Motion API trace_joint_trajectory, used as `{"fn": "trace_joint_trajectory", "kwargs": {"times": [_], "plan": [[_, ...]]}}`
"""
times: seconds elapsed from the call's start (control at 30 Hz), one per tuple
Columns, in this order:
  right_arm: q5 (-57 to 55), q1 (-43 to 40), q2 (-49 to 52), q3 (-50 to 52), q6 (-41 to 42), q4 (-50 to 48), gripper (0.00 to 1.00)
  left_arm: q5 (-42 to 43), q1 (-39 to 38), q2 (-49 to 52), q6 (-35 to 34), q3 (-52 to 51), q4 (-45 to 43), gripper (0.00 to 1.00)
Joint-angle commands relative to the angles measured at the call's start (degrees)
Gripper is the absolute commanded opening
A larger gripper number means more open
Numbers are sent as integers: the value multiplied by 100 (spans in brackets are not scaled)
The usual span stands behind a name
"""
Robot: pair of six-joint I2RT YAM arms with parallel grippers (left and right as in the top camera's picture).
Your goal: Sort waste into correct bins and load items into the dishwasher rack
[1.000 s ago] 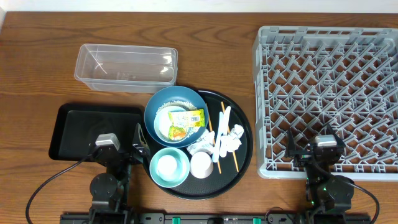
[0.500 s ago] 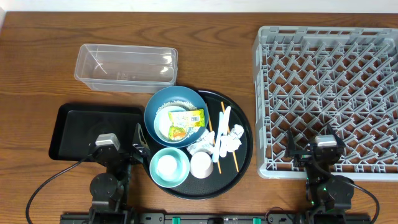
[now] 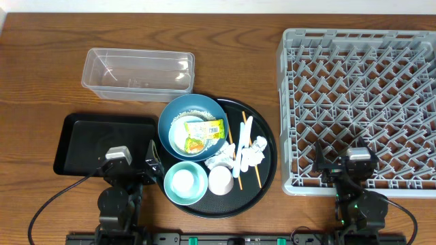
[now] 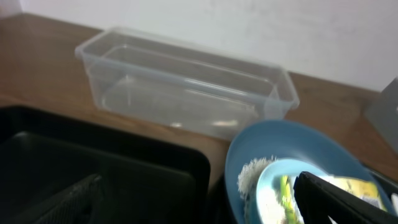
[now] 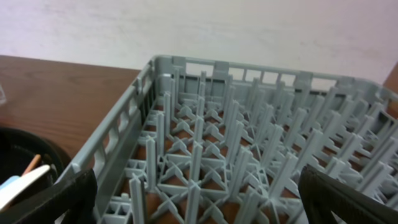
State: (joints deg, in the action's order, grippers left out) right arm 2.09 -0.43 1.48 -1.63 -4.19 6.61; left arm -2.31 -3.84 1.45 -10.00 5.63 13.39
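Chopsticks (image 3: 257, 175) run near-to-far on the round tray (image 3: 267, 136) — left claw (image 4: 199, 210) and right claw (image 5: 199, 200) both wide.

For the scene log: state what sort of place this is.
Probably a dish-clearing station on a wooden table, perhaps a lab mock-up: a grey dishwasher rack, a round black tray holding a blue bowl and crumpled napkins, and a clear tub.
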Motion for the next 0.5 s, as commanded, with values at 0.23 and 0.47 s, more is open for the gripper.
{"fn": "trace_joint_trajectory", "kwargs": {"times": [0.23, 0.47], "plan": [[-205, -26, 938, -1012, 94, 511, 99, -111, 33, 1182, 94, 857, 334, 98], [-179, -26, 2459, -2094, 94, 662, 99, 9, 33, 2653, 96, 1906, 699, 98]]}}
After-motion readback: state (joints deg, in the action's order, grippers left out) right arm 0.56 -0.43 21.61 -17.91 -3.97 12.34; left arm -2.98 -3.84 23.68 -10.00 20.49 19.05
